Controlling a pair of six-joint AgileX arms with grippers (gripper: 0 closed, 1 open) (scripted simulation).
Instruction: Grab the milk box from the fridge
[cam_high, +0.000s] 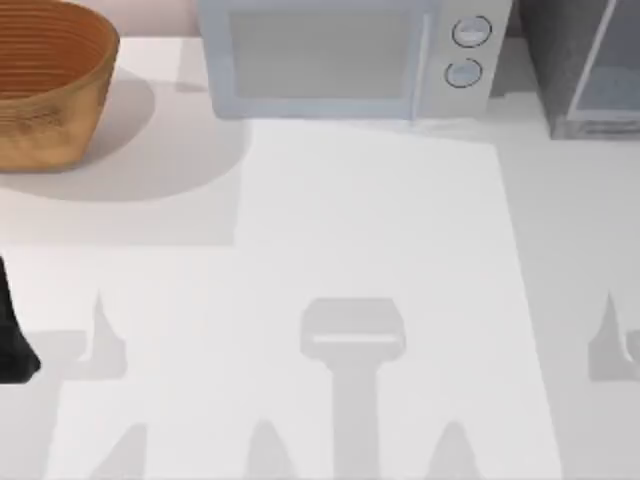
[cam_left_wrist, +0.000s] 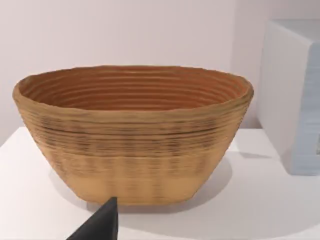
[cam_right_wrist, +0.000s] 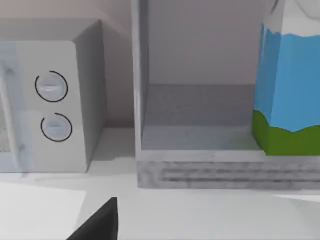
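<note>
In the left wrist view one dark fingertip of the left tool (cam_left_wrist: 100, 225) shows at the lower edge, just in front of the woven basket (cam_left_wrist: 132, 135); whether that tool is wide or narrow cannot be told, and it touches nothing. In the right wrist view one dark fingertip of the right tool (cam_right_wrist: 100, 222) shows at the lower edge, over bare bench (cam_right_wrist: 200, 215), short of the fridge (cam_right_wrist: 225, 170); its opening cannot be told either, and it holds nothing.

The fridge stands open toward the right wrist camera, and the milk box (cam_right_wrist: 287, 80) stands upright on its inner floor at the right of the frame, white top, blue sides, green base. The rest of the compartment to the left of the carton is free.

From above, the basket (cam_high: 45, 80) sits at the upper left, the white microwave (cam_high: 340, 55) at upper centre, and the fridge (cam_high: 590, 65) in the upper right corner. A narrow gap separates microwave and fridge. A dark part of the left arm (cam_high: 12, 340) shows at the left edge. The broad middle and lower bench (cam_high: 380, 230) carries only shadows.
</note>
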